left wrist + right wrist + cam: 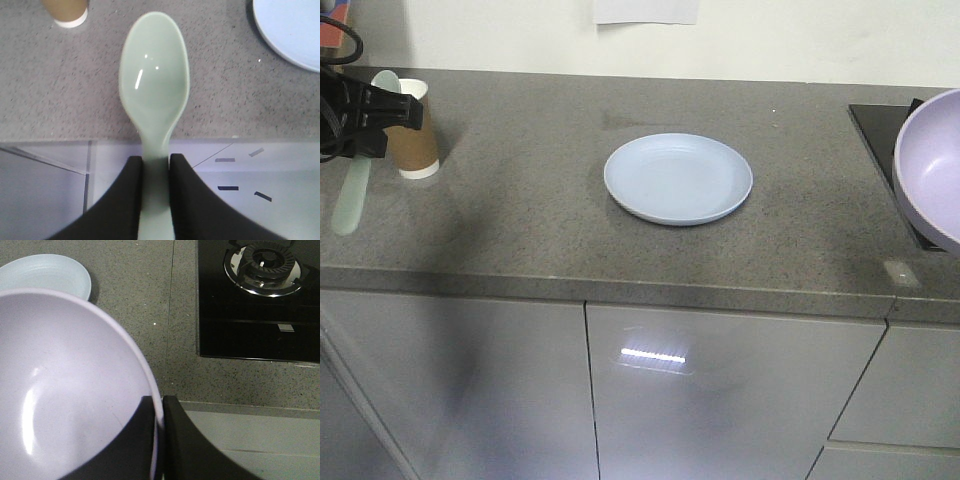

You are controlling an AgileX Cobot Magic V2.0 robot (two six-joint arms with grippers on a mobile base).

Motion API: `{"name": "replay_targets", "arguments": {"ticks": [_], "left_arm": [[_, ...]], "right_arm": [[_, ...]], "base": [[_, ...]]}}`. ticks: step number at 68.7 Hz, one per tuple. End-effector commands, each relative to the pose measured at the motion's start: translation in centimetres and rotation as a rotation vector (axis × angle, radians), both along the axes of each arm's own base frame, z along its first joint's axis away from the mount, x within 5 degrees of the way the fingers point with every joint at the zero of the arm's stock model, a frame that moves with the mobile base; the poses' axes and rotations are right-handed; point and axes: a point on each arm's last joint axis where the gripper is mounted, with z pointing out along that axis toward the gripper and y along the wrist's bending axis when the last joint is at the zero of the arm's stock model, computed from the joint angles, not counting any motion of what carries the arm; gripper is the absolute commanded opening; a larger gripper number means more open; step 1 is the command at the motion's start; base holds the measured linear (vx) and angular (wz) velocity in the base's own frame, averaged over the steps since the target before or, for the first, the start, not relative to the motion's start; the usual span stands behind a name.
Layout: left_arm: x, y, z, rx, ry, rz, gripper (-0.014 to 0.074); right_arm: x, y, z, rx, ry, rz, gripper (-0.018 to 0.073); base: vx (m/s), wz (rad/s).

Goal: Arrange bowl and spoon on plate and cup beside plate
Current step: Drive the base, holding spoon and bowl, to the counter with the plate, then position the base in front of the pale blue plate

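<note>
Lavender-purple round plastic bowl [65,390] fills the right wrist view. Its rim is pinched between the jaws of the right gripper [159,407], at 3 o'clock from the round, shallow pale blue plate [678,178] and to the left of the black gas hob [250,325]. The left gripper [156,162] clamps the handle of the small mint-green plastic spoon [154,80] — scoop pointing forward. The brown paper cup [415,140] stands upright on the grey speckled countertop [540,220] at 9 o'clock from the plate — well apart.
</note>
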Motion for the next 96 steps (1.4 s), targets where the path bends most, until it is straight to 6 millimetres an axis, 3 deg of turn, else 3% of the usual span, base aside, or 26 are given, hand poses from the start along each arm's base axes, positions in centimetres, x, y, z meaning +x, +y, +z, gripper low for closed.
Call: {"name": "replay_targets", "arguments": {"ticks": [1,96], "left_arm": [[-0.74,0.07,2.09,-0.027,-0.107,0.0,-0.0006],[-0.74,0.07,2.09,-0.027,-0.107,0.0,-0.0006]], "right_arm": [[-0.21,0.05,1.64,-0.018,-0.104,-0.003,-0.0006],[-0.21,0.05,1.64,-0.018,-0.104,-0.003,-0.0006]], "base": [[0.14,-0.14],[0.14,-0.03]]}}
